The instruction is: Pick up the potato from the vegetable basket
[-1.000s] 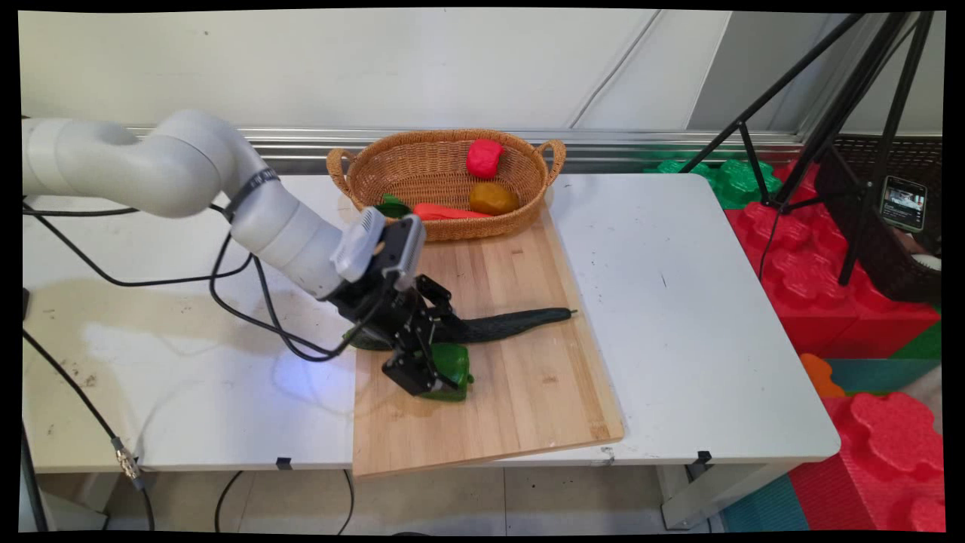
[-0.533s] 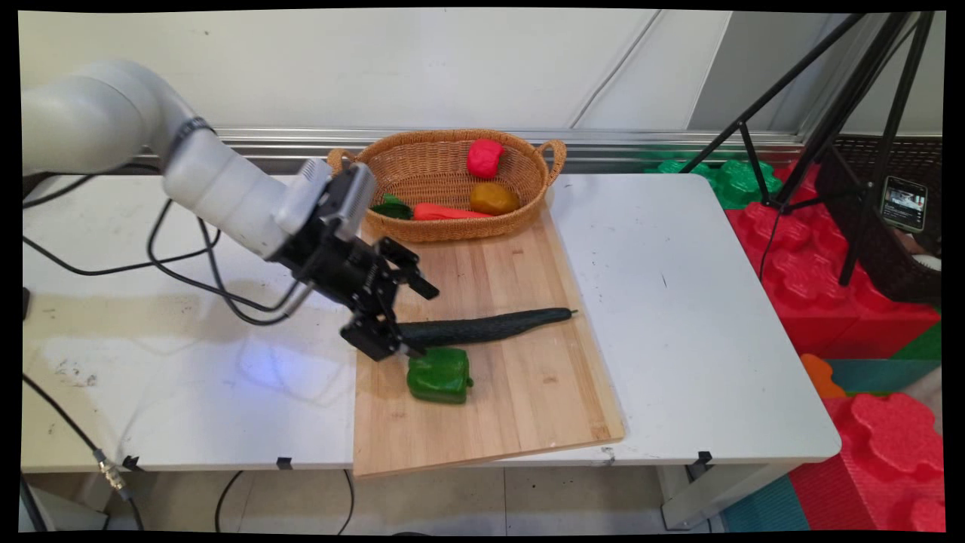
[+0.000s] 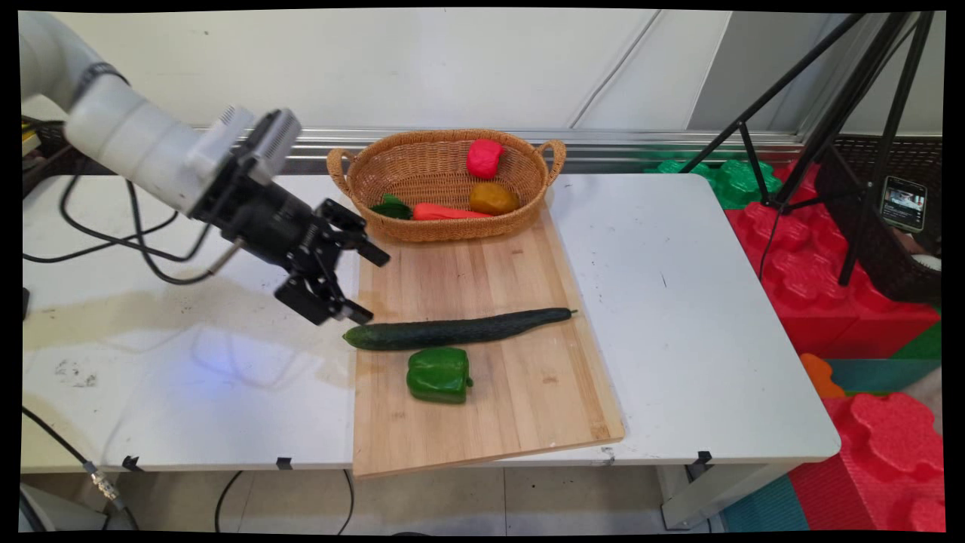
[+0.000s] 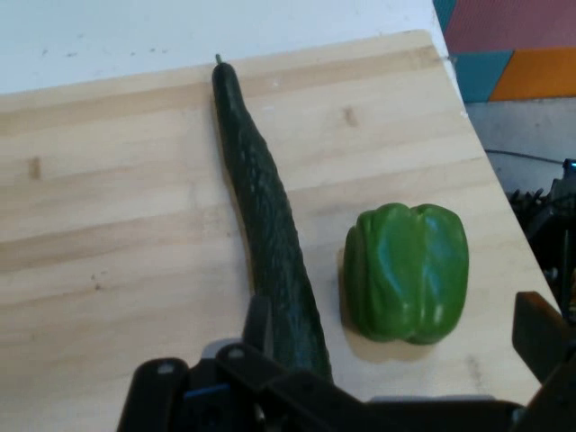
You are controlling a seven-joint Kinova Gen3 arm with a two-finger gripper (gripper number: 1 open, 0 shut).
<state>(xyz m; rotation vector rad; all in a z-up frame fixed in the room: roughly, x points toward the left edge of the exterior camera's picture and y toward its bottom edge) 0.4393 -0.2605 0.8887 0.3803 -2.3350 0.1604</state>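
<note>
My gripper (image 3: 369,286) hangs open and empty above the left edge of the wooden cutting board (image 3: 520,271), up and left of the vegetables. A long dark green cucumber (image 3: 452,329) lies across the board. A green bell pepper (image 3: 439,374) rests just in front of it, apart from the gripper. In the hand view the cucumber (image 4: 265,216) runs up the middle and the bell pepper (image 4: 407,272) lies to its right on the board (image 4: 117,225); the fingers (image 4: 540,333) spread wide at the bottom edge.
A wicker basket (image 3: 399,166) stands at the board's far end, holding a red piece (image 3: 483,157), a brown piece (image 3: 493,198) and a carrot (image 3: 445,213). Black cables (image 3: 113,241) hang from the arm at left. A tripod (image 3: 837,113) and red foam blocks (image 3: 814,271) stand right of the table.
The gripper moved away from the green bell pepper, which stays on the board, and has risen and drawn back to the upper left, uncovering the cucumber's left end.
</note>
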